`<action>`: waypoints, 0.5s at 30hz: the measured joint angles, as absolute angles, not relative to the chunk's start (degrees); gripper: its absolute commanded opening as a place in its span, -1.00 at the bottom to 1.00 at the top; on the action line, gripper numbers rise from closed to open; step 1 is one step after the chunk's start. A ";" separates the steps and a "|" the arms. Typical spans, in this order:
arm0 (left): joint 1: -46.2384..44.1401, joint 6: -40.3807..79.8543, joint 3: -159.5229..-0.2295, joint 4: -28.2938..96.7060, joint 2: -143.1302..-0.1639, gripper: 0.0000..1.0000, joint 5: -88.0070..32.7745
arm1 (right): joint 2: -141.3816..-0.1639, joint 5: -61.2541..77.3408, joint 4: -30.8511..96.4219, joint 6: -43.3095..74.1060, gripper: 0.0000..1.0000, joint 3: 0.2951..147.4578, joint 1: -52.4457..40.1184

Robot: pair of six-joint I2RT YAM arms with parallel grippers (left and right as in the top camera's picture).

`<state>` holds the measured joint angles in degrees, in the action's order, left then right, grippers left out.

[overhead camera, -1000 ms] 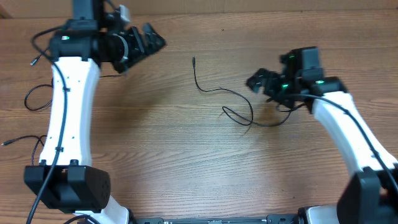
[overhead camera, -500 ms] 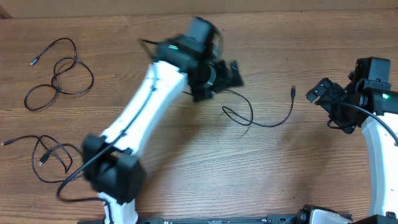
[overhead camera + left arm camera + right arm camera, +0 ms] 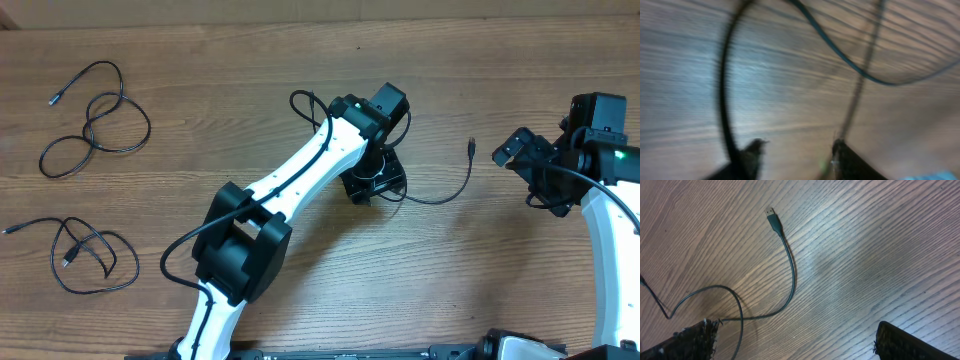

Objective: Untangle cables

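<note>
I see my left arm stretched out over the middle of the wooden table point(image 3: 300, 60), its left gripper point(image 3: 372, 183) low on the loops of the middle cable point(image 3: 440, 197). In the left wrist view the fingertips point(image 3: 752, 150) stand apart with wood grain between them and blurred strands run down to each one, so I cannot tell whether it has a hold on the cord. That cable curves towards the right edge and ends in a small USB-type plug point(image 3: 770, 213) lying flat. My right gripper point(image 3: 522, 165) hangs near the right edge with its jaws spread wide, holding nothing, apart from the plug. The upper-left cable point(image 3: 95, 120) lies coiled by the far left corner, and the lower-left cable point(image 3: 75, 240) lies looped below it along the left edge
</note>
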<state>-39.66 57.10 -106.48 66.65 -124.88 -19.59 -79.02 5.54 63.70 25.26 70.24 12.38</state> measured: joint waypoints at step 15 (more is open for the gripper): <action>-31.48 50.54 -107.46 96.12 -125.27 -0.91 19.42 | -79.02 5.54 63.72 25.28 1.00 70.24 12.38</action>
<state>-31.48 50.54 -107.46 96.12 -125.27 19.42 -79.02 5.54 63.72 25.28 70.24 12.38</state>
